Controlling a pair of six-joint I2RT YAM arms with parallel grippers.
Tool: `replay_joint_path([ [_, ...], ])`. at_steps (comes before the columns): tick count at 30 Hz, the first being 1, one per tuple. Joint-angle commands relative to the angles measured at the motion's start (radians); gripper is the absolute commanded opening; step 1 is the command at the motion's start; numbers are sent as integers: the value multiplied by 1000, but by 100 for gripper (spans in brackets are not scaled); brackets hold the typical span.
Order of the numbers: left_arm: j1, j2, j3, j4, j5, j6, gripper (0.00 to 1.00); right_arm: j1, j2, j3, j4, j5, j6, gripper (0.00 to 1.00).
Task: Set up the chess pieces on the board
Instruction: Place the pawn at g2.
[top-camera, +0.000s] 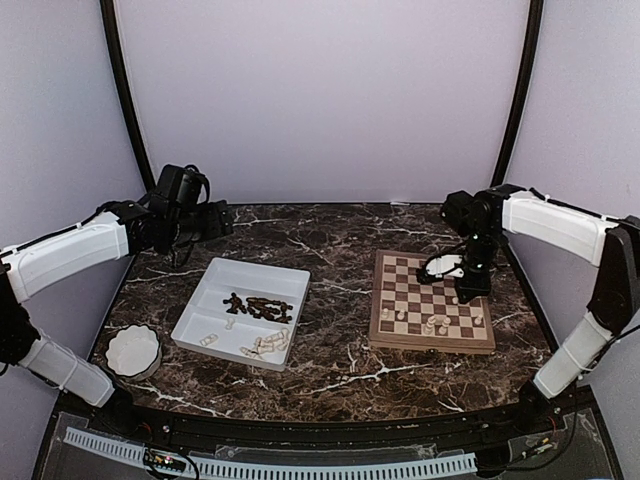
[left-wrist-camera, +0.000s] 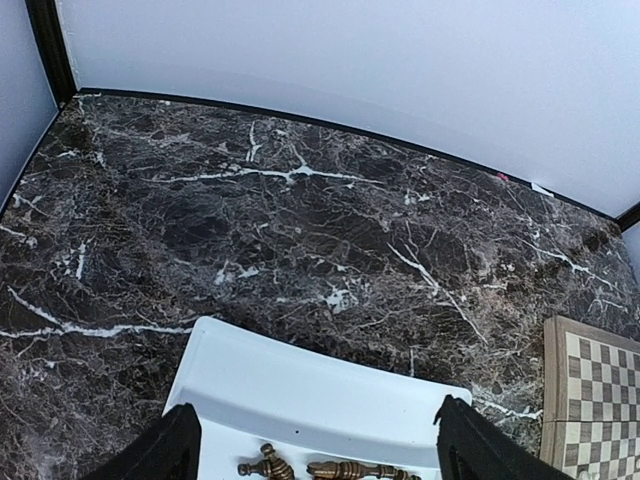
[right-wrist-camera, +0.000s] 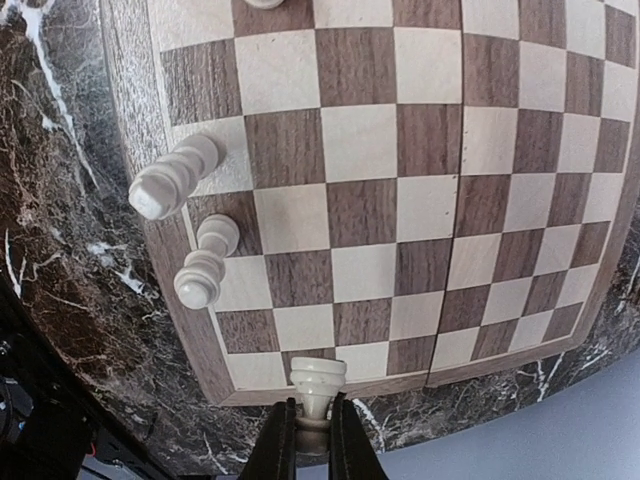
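Over the right half of the marble table (top-camera: 340, 240), the right gripper (right-wrist-camera: 308, 432) hung above the board (right-wrist-camera: 400, 200) with its two fingers clenched on the stem of a cream piece (right-wrist-camera: 317, 378). That piece was held in the air, clear of the wood. Along the neighbouring edge a second cream piece (right-wrist-camera: 172, 182) and a third cream piece (right-wrist-camera: 205, 262) stood on border squares, close together but apart. From above, a few more pale chessmen (top-camera: 432, 323) showed in the near rows of the board, which lay flat on the table's right side. To the left lay the white tray (top-camera: 225, 275), holding a cluster of dark pieces (top-camera: 260, 306) toward its middle and loose cream pieces (top-camera: 265, 343) near its front edge. A white scalloped bowl (top-camera: 133, 332) sat near the tray's near left corner. The left gripper (left-wrist-camera: 315, 450) hovered over the tray's far rim, its fingers (left-wrist-camera: 160, 450) spread wide and released, with nothing between them.
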Motion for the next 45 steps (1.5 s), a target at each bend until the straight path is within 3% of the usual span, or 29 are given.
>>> replay_joint_path([
  [1, 1, -11, -8, 20, 65, 4, 84, -14, 35, -27, -56, 37, -3, 0],
  [12, 0, -20, -20, 18, 94, -10, 81, -61, 105, -57, -46, 92, 4, 2],
  [32, 1, -34, -34, 21, 117, -29, 80, -71, 171, -78, -18, 59, 22, 6],
  [45, 1, -35, -45, 31, 137, -37, 80, -71, 180, -75, 5, 63, 42, 13],
])
